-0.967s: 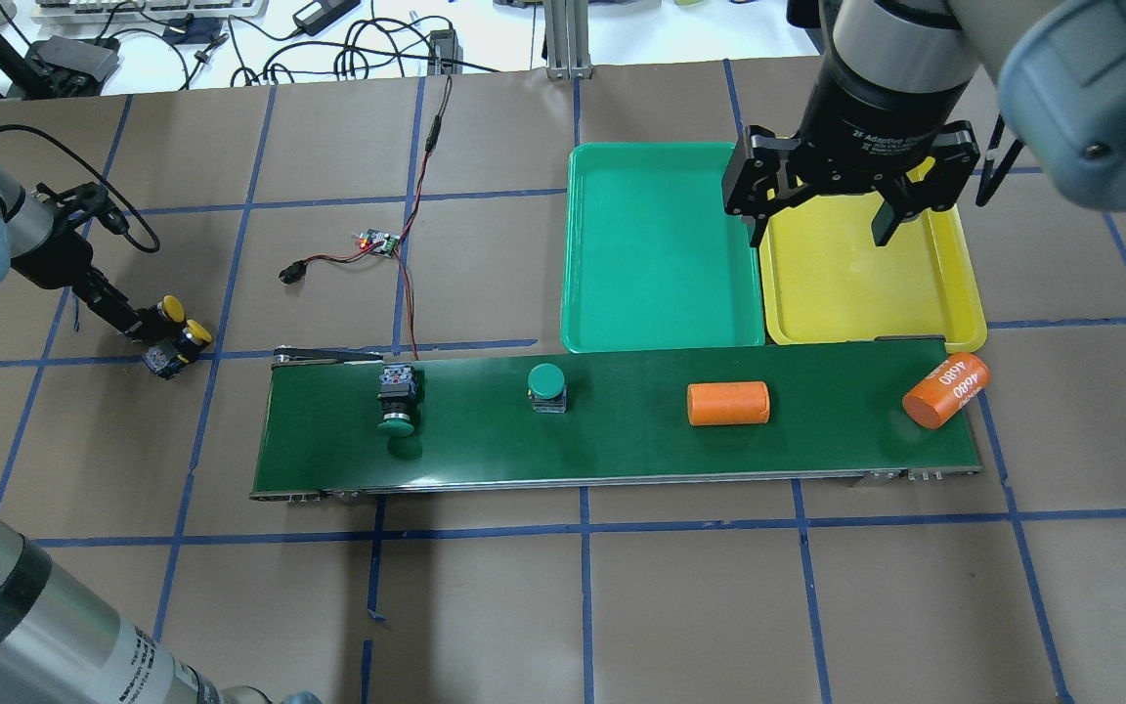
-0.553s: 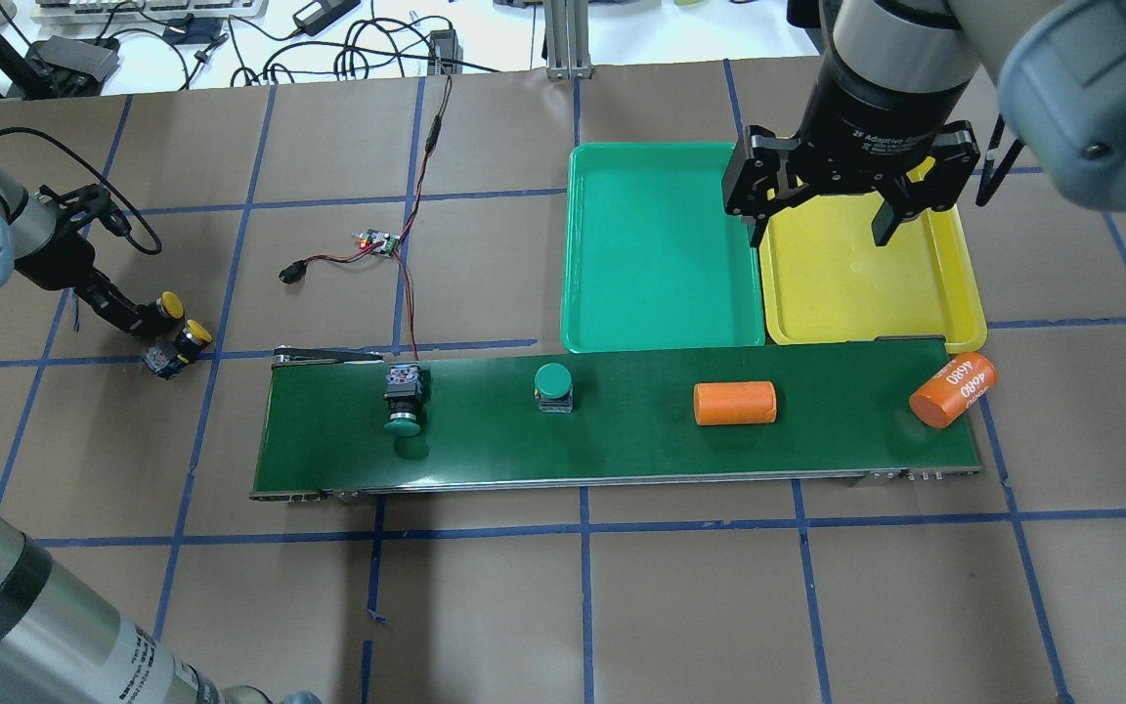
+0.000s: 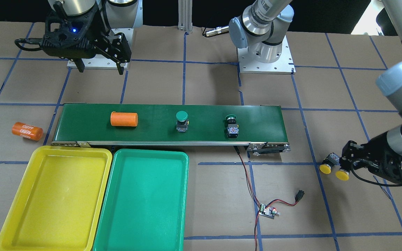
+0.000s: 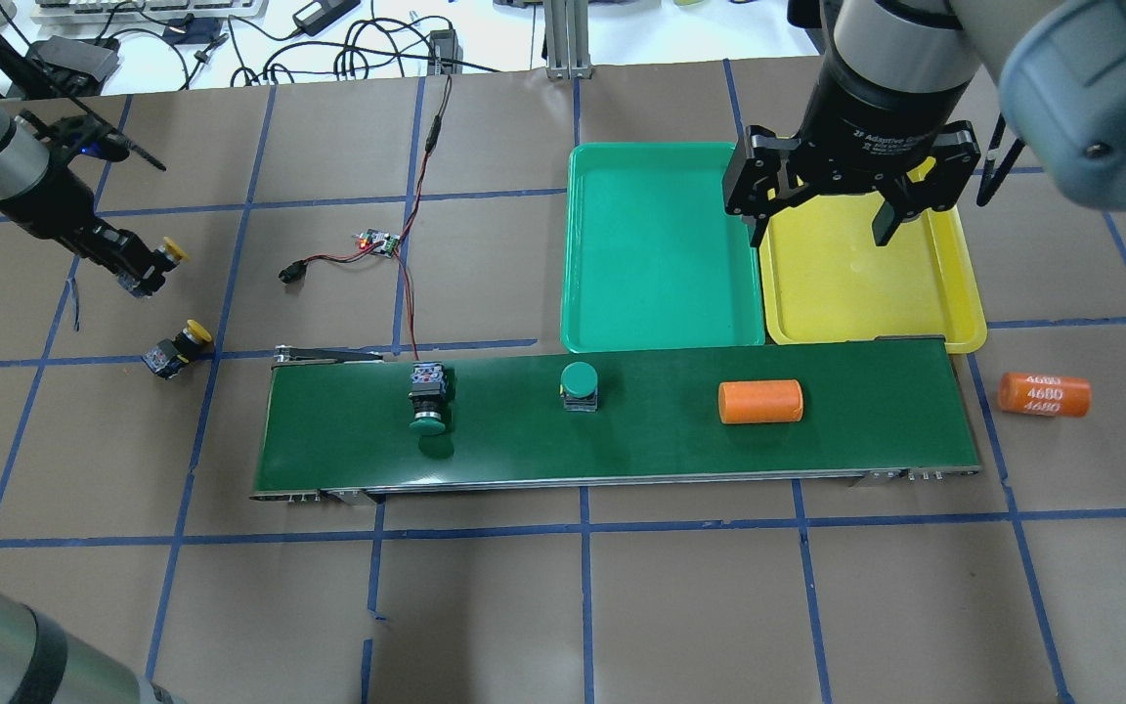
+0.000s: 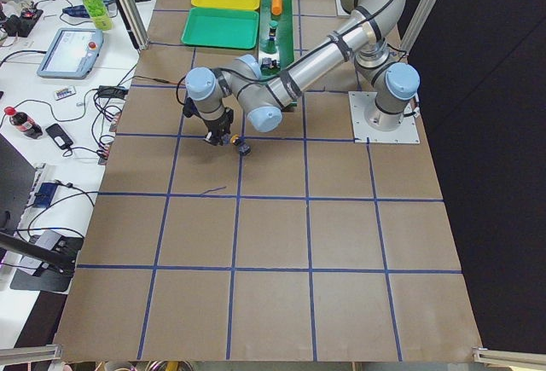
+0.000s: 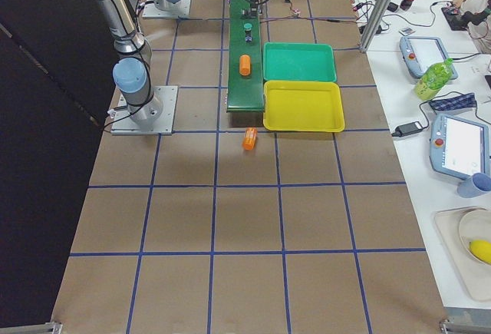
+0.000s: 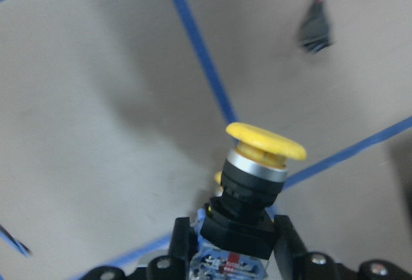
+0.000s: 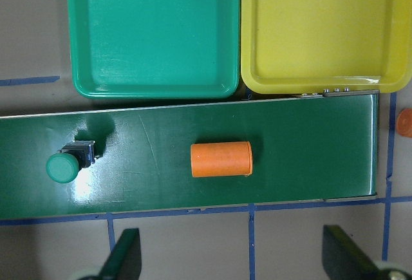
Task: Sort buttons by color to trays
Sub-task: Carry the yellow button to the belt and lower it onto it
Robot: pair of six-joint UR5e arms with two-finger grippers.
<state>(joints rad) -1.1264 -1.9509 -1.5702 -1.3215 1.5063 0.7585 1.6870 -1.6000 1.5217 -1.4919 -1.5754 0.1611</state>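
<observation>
My left gripper is shut on a yellow button and holds it clear of the table; in the wrist view its fingers clamp the black body under the yellow cap. A second yellow button lies on the paper below it. On the dark belt, one green button lies on its side and another stands upright. The green tray and yellow tray sit side by side beyond the belt. My right gripper hangs open above their shared edge, holding nothing.
An orange cylinder lies on the conveyor belt. Another, marked 4680, lies on the table past the belt's right end. A small circuit board with red wires lies left of the green tray.
My left gripper rose and moved away with one yellow button, leaving the other on the table. The belt carried its load rightward, and the end cylinder dropped off onto the table.
</observation>
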